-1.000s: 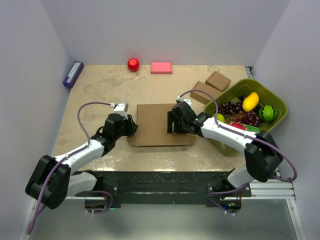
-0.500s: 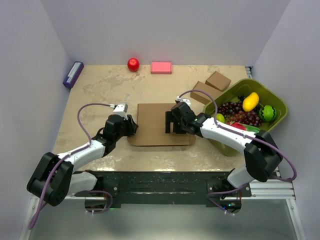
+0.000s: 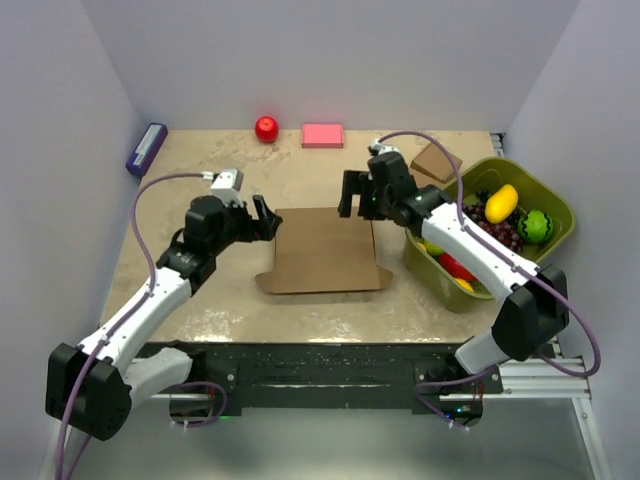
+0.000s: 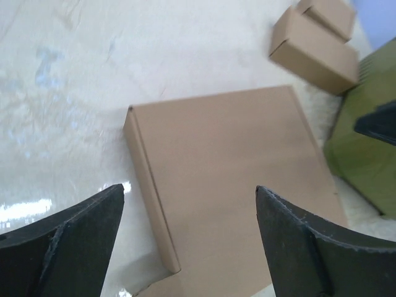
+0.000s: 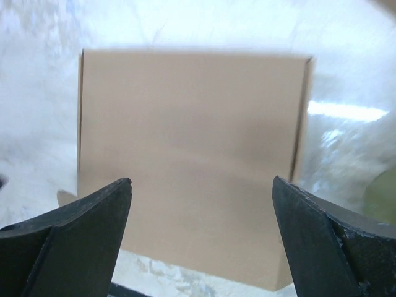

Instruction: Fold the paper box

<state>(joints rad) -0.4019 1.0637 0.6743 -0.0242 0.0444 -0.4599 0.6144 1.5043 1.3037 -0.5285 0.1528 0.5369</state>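
Folding looks unfinished — paper box (image 3: 325, 250) lies flat but not fully closed on the surface (image 3: 220, 170), left tool (image 3: 266, 215) and right tool (image 3: 358, 200) both spread apart, holding nothing.

The left arm (image 3: 150, 300) and right arm (image 3: 470, 245) hover, jaws spread wide.

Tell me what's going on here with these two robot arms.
The two arms are working on a brown paper box that lies flat in the middle of the table. Neither is holding it right now. The left gripper hovers open by its far left corner, and the right gripper hangs open near its far edge. A green bin of fruit sits to the right.
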